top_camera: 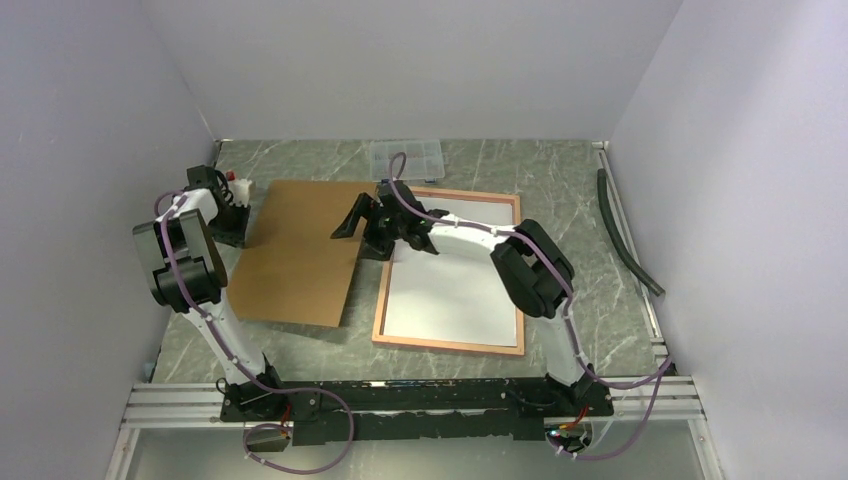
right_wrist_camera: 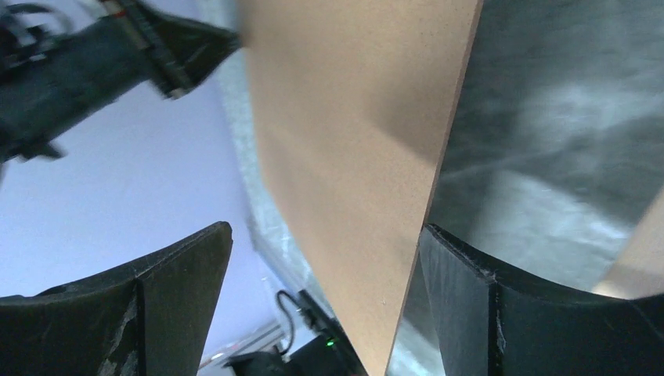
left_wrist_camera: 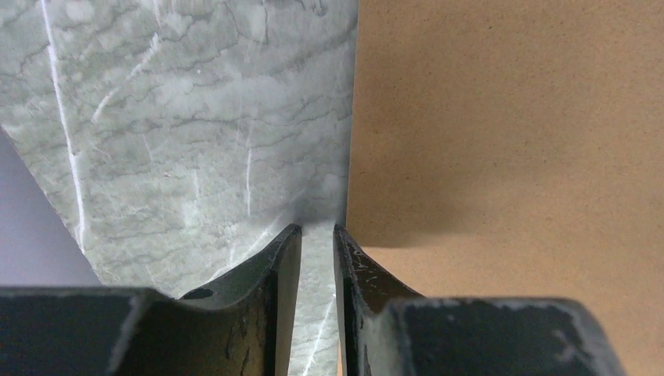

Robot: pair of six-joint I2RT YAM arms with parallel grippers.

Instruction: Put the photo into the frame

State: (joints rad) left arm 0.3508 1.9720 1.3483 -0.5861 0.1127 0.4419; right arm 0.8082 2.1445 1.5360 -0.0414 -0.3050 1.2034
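We count one frame [top_camera: 450, 346], lying flat just right of the tabletop's [top_camera: 580, 190] middle with a white sheet [top_camera: 455, 290] filling its opening. There is also one brown board [top_camera: 300, 255] just beside it toward the left edge, one clear box [top_camera: 405, 157] at the far edge and one dark hose [top_camera: 625, 235] along the right edge. Of the two pincers, the left pincer [left_wrist_camera: 317, 229] sits at the board's left edge, fingers drawn close with a thin gap and nothing between them, while the right pincer [right_wrist_camera: 325, 231] is spread wide astride the board's right edge.
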